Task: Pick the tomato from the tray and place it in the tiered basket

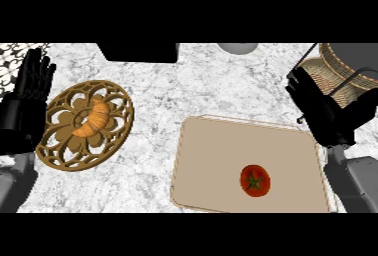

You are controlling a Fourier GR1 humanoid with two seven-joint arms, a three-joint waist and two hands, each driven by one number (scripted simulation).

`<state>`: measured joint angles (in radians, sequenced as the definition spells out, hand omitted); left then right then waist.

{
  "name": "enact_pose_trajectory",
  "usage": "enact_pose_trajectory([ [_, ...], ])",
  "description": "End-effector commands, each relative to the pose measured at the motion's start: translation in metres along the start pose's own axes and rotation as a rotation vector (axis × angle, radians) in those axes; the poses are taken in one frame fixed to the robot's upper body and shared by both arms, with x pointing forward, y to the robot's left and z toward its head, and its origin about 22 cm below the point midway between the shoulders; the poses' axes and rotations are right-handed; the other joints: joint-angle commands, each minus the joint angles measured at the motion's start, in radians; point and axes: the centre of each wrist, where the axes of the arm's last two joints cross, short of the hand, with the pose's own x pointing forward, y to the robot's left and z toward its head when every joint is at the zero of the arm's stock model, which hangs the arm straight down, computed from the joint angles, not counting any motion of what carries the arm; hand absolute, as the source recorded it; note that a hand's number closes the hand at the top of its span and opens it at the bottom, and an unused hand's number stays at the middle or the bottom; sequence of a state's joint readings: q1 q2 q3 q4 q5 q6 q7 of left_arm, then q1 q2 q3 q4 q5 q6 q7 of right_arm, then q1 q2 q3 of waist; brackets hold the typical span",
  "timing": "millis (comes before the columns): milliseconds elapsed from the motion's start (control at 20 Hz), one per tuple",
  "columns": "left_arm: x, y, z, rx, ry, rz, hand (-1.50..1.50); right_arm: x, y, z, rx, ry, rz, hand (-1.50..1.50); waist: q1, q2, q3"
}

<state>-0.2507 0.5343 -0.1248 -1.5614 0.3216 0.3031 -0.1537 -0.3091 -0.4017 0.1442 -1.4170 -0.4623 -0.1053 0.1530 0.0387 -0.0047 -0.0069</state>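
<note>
Tomato (pixel 255 180) sits alone on the tray (pixel 221 150), toward its near-right part, below and left of the right hand (pixel 325 112), whose fingers (pixel 299 85) are straight and holding nothing; left hand (pixel 29 85) rests open, far off beyond the tray's left edge.

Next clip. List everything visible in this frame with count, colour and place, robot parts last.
tomato: one, red with a green stem, lying on the tray toward its near right part
tray: one, beige, on the counter at centre right
croissant: one, golden orange, on the openwork plate
openwork plate: one, brown, on the counter at left
tiered basket: one, woven tan with a dark wire frame, far right corner
counter: one, white and grey marble
dark object: one, black, far edge
grey object: one, far edge, partly cut off
left hand: black, open, resting at left edge
right hand: black, open, between tray and basket
</note>
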Motion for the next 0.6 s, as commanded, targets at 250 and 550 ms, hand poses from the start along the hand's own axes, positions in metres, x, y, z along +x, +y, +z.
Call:
enact_pose_trajectory([
  [250,-0.085,0.049,0.098,0.059,0.639,-0.117,0.0,-0.08,0.01,0.054,-0.076,-0.318,-0.346,1.5,-0.072,0.013,0.018],
  [550,-0.093,0.054,0.112,0.046,0.72,-0.069,0.0,-0.113,0.01,0.097,-0.378,-0.522,0.044,-1.5,-0.107,0.002,0.004],
])
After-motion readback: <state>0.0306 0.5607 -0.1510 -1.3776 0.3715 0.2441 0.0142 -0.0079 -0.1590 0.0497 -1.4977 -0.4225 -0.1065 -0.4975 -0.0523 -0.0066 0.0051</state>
